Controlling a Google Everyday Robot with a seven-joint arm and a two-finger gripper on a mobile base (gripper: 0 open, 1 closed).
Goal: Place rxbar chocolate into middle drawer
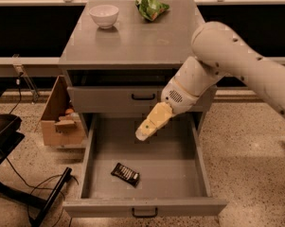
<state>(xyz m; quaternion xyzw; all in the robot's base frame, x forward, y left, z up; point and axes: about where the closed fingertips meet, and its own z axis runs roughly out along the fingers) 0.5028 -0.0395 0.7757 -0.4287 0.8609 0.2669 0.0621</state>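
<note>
The rxbar chocolate (pixel 125 174) is a small black-wrapped bar lying flat on the floor of the open middle drawer (pixel 146 207), toward its front left. My gripper (pixel 144 131) has pale yellow fingers and hangs above the drawer's back half, well clear of the bar and up and to its right. It holds nothing. The white arm reaches in from the right.
A white bowl (pixel 104 15) and a green snack bag (pixel 152 7) sit at the back of the cabinet top (pixel 132 44). The shallower upper drawer (pixel 142 97) is closed. A cardboard box (pixel 61 117) stands on the floor at left, with a black chair base and cables.
</note>
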